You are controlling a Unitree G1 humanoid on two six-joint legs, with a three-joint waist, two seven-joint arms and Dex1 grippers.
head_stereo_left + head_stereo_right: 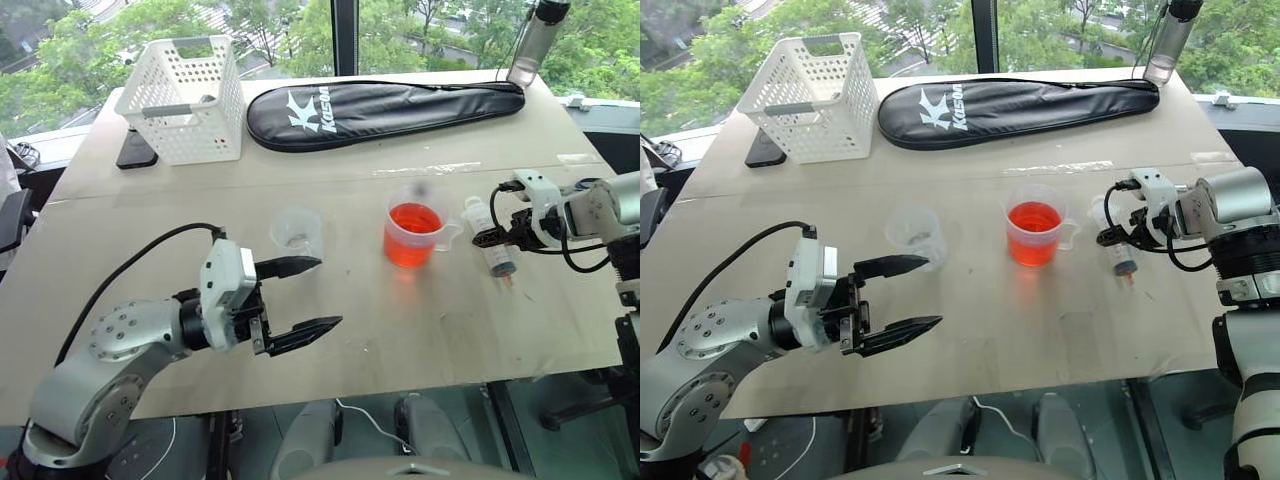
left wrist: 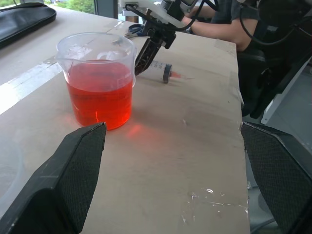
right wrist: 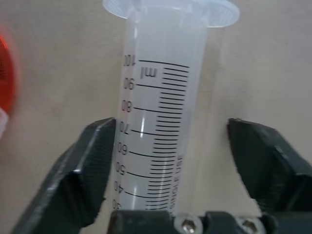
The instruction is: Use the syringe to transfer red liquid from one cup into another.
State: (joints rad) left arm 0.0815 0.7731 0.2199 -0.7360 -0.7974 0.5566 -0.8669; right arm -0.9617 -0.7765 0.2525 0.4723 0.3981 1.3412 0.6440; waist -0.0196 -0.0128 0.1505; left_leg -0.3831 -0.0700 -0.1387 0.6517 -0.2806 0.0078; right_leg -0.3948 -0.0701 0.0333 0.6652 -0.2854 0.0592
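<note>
Head views: the right pincer (image 1: 492,238) is seen lowered over the syringe (image 1: 497,256), which lies flat on the table (image 1: 420,330), barrel between the two fingers. The handled cup (image 1: 414,229) with red liquid (image 1: 413,220) stands just beside that pincer, toward the robot's left. The left pincer (image 1: 300,297) is held wide open and empty above the table; the handleless cup (image 1: 297,234) sits just beyond its far finger, and the handled cup is further off to its right. A white basket (image 1: 185,95) and a black racket bag (image 1: 385,103) are placed at the far edge, well away from both pincers.

Left wrist view: both fingers (image 2: 66,185) are spread wide, nothing between them. The handled cup stands just ahead; the syringe and right pincer are seen behind it.

Right wrist view: the syringe barrel is framed between the fingers (image 3: 83,170). One finger is touching or nearly touching the barrel; a clear gap is left at the other, so the pincer is part open and no grip is made yet.
</note>
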